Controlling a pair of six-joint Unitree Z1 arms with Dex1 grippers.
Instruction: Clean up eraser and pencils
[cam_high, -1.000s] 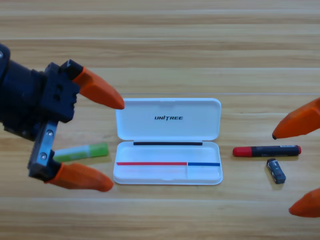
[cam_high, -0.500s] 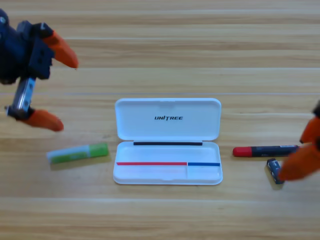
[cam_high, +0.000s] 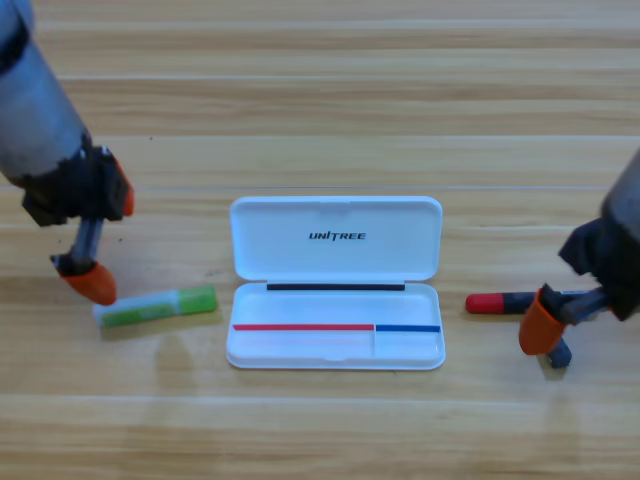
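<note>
Pale wooden plank table (cam_high: 330, 90)

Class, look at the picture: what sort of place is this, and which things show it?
Probably a robot test bench set up like a desk: a wooden table, an open white pencil case, a green pencil beside it, and two arms' grippers, left and right.

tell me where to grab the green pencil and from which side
Grip the green pencil mid-barrel, coming straight down with jaws across its width. It lies flat and nearly level on the table, with free wood on both long sides. The left gripper sits by its pale end.
</note>
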